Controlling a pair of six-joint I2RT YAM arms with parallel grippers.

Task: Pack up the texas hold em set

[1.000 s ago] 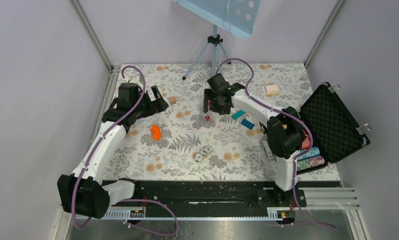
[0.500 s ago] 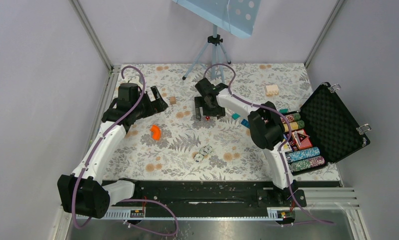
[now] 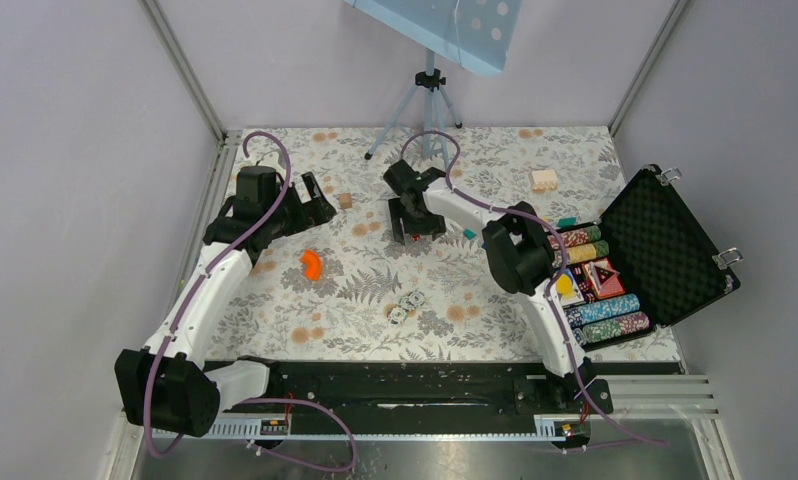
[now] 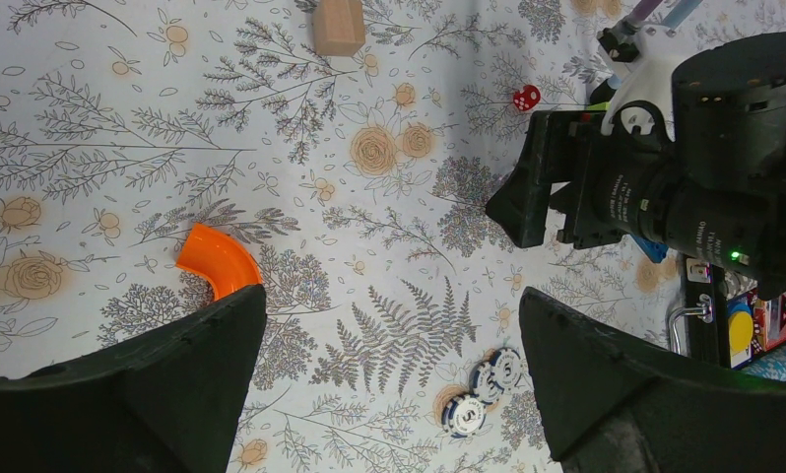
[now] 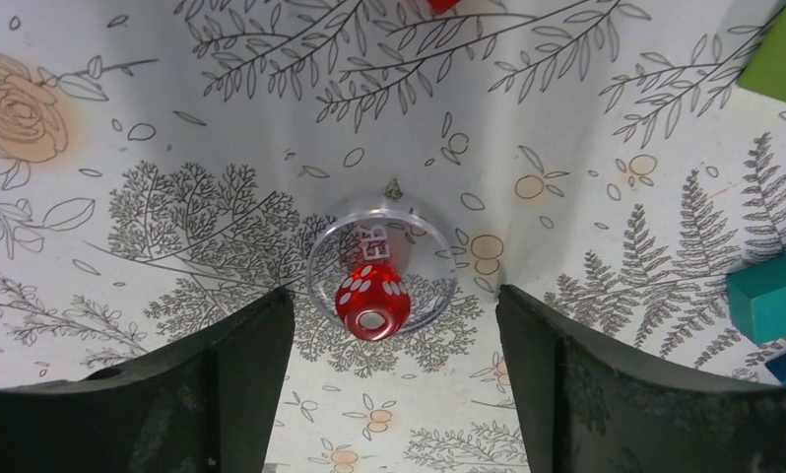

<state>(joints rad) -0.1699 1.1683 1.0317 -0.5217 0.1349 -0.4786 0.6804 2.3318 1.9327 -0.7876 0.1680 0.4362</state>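
Observation:
The black briefcase [image 3: 675, 245] lies open at the right, with rows of coloured chips [image 3: 605, 310] in its tray. Three loose blue-and-white chips [image 3: 405, 305] lie mid-table and also show in the left wrist view [image 4: 483, 389]. A red die [image 5: 372, 296] sits on a clear round disc [image 5: 381, 261]; the die shows in the top view [image 3: 413, 237] too. My right gripper [image 5: 391, 305] is open, hanging just above the die, one finger on each side of it. My left gripper [image 4: 391, 296] is open and empty, raised at the far left [image 3: 315, 205].
An orange curved piece [image 3: 312, 263] lies left of centre. A small wooden block [image 3: 345, 200] sits near the left gripper. Teal and blue bricks [image 3: 472, 232] lie right of the die. A tan block [image 3: 543, 180] and a tripod [image 3: 425, 100] stand at the back.
My right arm has lowered its gripper over the red die. Its elbow has moved off the briefcase, uncovering the chip rows. The left arm has not moved.

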